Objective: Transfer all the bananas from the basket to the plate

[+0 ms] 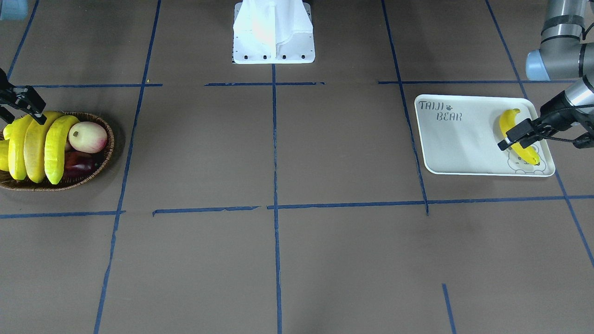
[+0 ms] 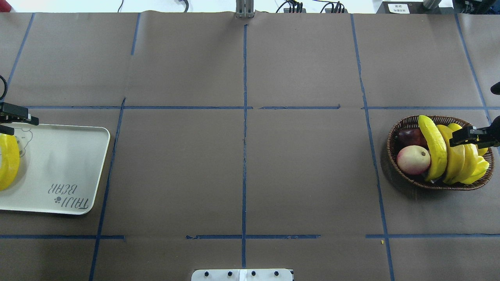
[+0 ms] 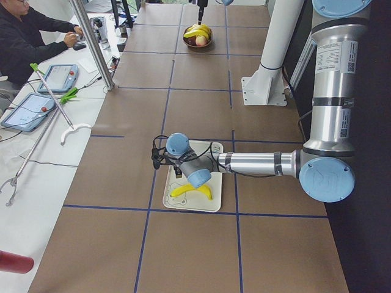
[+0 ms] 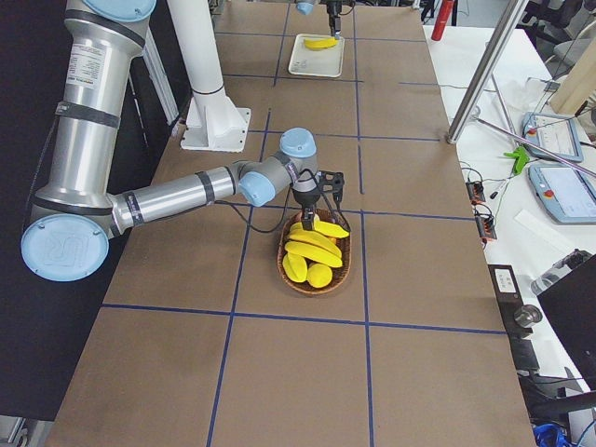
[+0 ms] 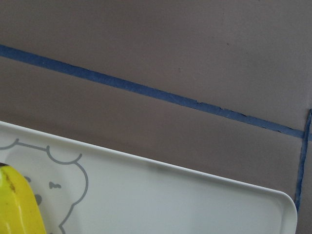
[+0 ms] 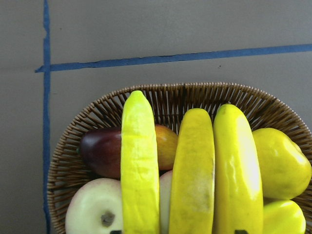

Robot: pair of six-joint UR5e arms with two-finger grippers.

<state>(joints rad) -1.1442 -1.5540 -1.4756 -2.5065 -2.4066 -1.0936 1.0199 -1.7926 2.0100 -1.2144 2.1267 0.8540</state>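
One banana point(image 1: 509, 120) on plate point(image 1: 464, 144), across bear drawing point(image 1: 513, 163). Left gripper point(image 1: 506, 143) just above plate, jaws apart, empty. Three bananas point(image 1: 35, 148) in basket point(image 1: 100, 169), well apart from plate. Right gripper point(image 1: 24, 118) over them, jaws spread, empty.

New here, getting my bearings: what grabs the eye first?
Three long glossy yellow bananas lie side by side in the oval brown wicker basket on the robot's right, beside a pale round fruit. At the table's other end, one yellow banana lies on the white rectangular tray.
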